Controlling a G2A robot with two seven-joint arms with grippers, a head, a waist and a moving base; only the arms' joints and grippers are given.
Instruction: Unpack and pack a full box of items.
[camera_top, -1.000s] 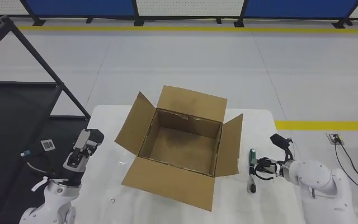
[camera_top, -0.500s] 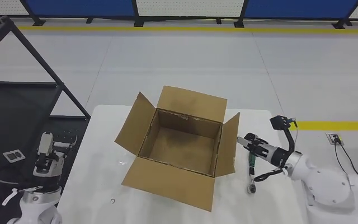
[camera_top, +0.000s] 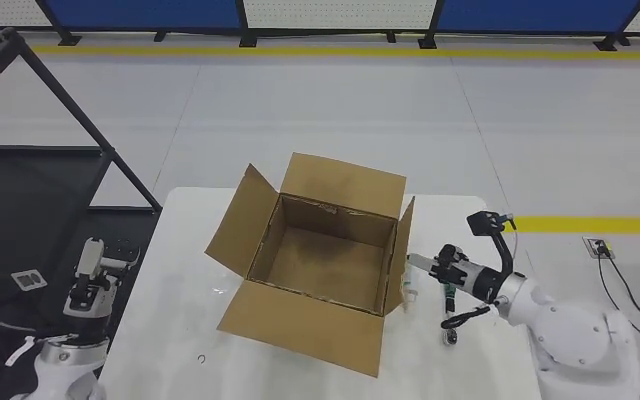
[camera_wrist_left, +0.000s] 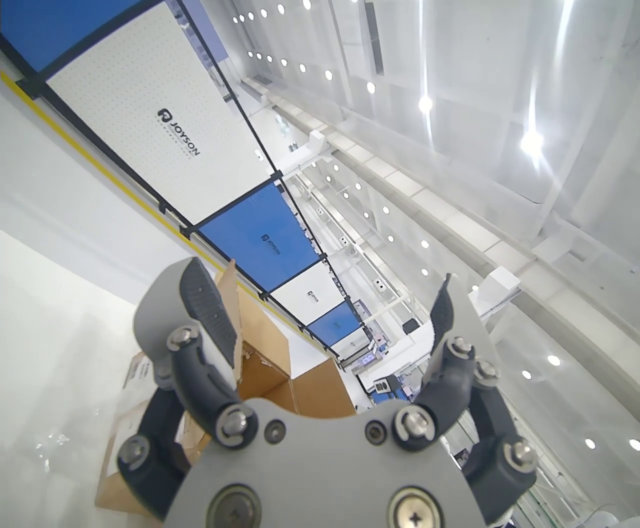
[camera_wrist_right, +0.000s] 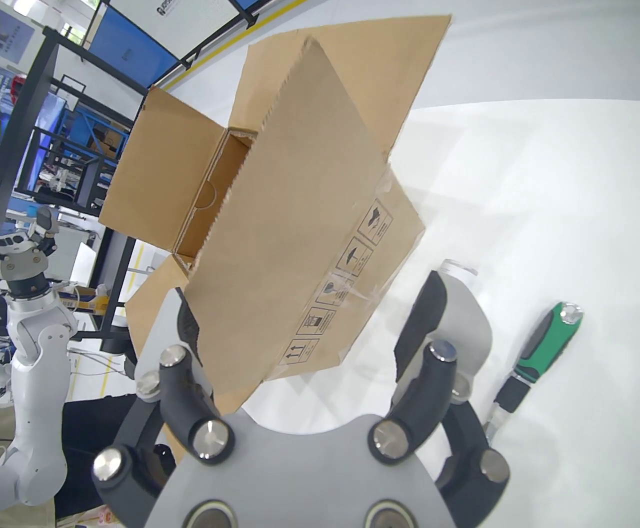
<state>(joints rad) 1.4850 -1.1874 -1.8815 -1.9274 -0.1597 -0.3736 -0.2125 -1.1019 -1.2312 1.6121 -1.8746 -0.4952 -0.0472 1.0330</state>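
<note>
Cardboard box: sits in the middle of the white counter, top open, brown floor showing. Left, far and near flaps splay outward; right flap stands nearly upright.

Right tool: is held raised and nearly level just beside the box's right side, at that upright flap, fingers spread wide apart. Seen from the right wrist, stays on the flap's outer side: one finger sits in front of the cardboard, the other finger clear of the flap. Cannot tell whether the first finger touches the cardboard.

Green-handled screwdriver: lies flat on the counter to the right of the box, near the right tool, handle toward the far side, metal shaft toward the near edge. Partly crossed by the right arm in the top view; apart from the fingers in the right wrist view.

Left tool: stands beyond the counter's left edge, well apart from the box, pointing upward, fingers wide apart, gripping nothing.
</note>
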